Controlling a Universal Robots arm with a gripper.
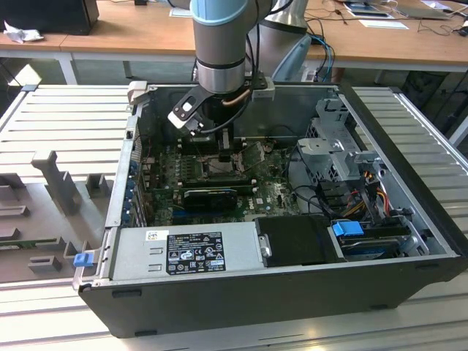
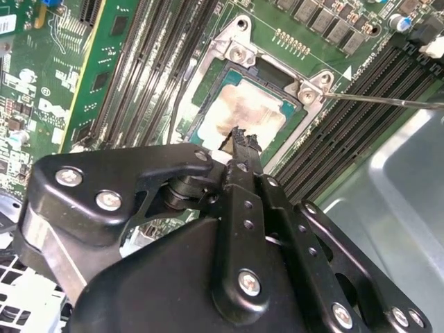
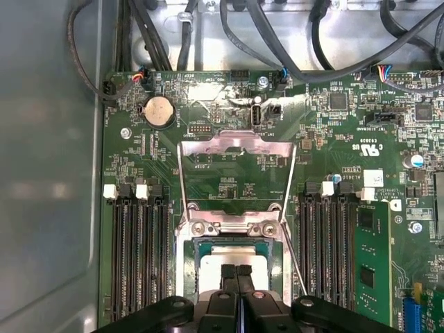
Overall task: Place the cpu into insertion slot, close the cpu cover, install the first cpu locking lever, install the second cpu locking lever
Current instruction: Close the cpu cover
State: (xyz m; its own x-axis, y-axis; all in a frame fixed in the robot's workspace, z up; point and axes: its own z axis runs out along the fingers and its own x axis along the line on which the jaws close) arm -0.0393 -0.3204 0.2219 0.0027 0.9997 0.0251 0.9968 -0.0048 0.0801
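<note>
The cpu (image 2: 251,109) lies flat in the insertion slot (image 3: 183,272), its pale face smeared; in the first wrist view the cpu (image 3: 239,254) is partly behind my fingers. My gripper (image 2: 239,136) is shut, its two fingertips pressed together just over the chip's near edge, with nothing between them. The cpu cover (image 3: 236,144) stands swung open beyond the socket, and green board shows through its window. A thin locking lever (image 2: 388,101) sticks out unlatched beside the socket. In the exterior view my gripper (image 1: 225,155) reaches down into the open computer case.
Black memory slots (image 3: 139,257) flank the socket on both sides. A long black finned card (image 1: 210,196), a grey power supply (image 1: 186,252) and a metal drive cage (image 1: 344,146) crowd the case. Cables (image 3: 277,41) run along the board's far edge.
</note>
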